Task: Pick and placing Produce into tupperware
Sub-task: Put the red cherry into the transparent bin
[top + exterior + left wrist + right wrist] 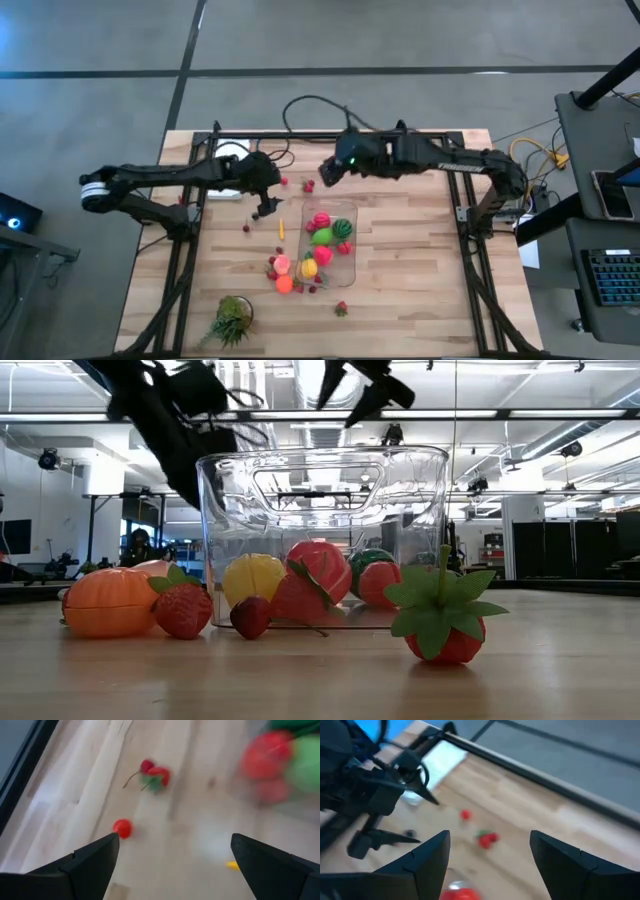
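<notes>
Clear tupperware sits mid-table; left gripper and right gripper jaws spread, empty.

In the left wrist view, the produce in the tupperware is showing only as red and green blurs, running off the picture's edge. A yellow piece is peeking out beside a finger, mostly hidden. In the low view, the container's clear wall is distorting the fruits inside, and both arms are being cut off at the top edge.
</notes>
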Available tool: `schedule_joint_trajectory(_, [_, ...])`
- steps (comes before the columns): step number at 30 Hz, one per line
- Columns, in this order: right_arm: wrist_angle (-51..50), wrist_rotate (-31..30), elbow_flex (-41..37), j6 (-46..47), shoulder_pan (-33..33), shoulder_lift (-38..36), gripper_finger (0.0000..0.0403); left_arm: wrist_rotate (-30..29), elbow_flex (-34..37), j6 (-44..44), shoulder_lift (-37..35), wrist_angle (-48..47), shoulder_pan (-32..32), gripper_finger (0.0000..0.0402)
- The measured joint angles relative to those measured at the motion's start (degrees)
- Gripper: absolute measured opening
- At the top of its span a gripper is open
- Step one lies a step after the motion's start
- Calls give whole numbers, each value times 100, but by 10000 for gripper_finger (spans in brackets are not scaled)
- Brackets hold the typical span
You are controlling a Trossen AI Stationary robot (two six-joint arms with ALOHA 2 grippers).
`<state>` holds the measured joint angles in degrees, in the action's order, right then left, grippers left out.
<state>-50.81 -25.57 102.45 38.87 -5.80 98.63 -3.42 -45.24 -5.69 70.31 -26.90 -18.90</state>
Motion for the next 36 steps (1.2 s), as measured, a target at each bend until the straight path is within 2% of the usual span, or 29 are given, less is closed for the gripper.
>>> schedule_joint_trajectory(4, [-383, -17, 0, -791, -388, -179, 267, -194, -137, -537, 609, -11, -134, 368])
schedule_joint_trajectory(9, [-608, -1, -22, -1623, -704, -343, 267, -768, -481, -922, 1026, -19, -144, 368])
schedule_joint_trajectory(13, [-596, 3, -31, -2154, -910, -371, 267, -774, -763, -995, 1212, -13, -190, 368])
schedule_joint_trajectory(18, [-598, 72, -32, -2698, -1181, -365, 267, -415, -905, -984, 1513, -64, -331, 368])
schedule_joint_trajectory(22, [-538, 410, -55, -2946, -1462, -356, 267, -374, -993, -984, 1756, -114, -487, 368])
schedule_joint_trajectory(36, [-216, 971, -172, -3295, -2233, -354, 267, 165, -1049, -1025, 2185, 32, -1040, 368])
